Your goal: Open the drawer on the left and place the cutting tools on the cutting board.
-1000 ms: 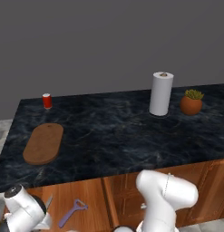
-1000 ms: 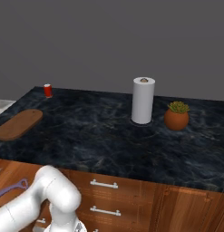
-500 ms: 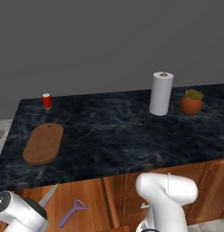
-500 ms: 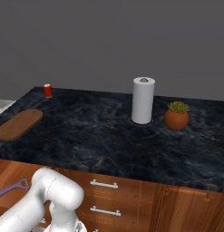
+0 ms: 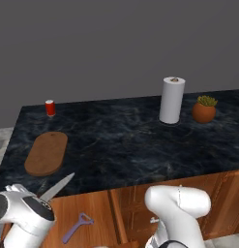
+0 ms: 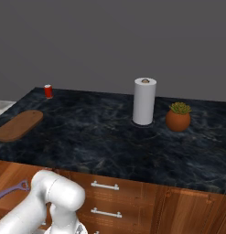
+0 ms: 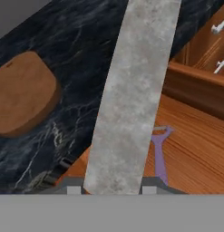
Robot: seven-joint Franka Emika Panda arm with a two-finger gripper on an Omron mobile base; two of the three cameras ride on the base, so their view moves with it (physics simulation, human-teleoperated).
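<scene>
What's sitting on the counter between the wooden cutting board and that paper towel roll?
Nothing: in the left base view, only bare dark marble counter lies between cutting board and paper towel roll.

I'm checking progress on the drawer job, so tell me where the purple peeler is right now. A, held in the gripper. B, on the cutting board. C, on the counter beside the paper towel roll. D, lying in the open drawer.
D: the peeler lies flat on the wood floor of the open drawer, while the gripper holds the knife, and the board is bare.
</scene>
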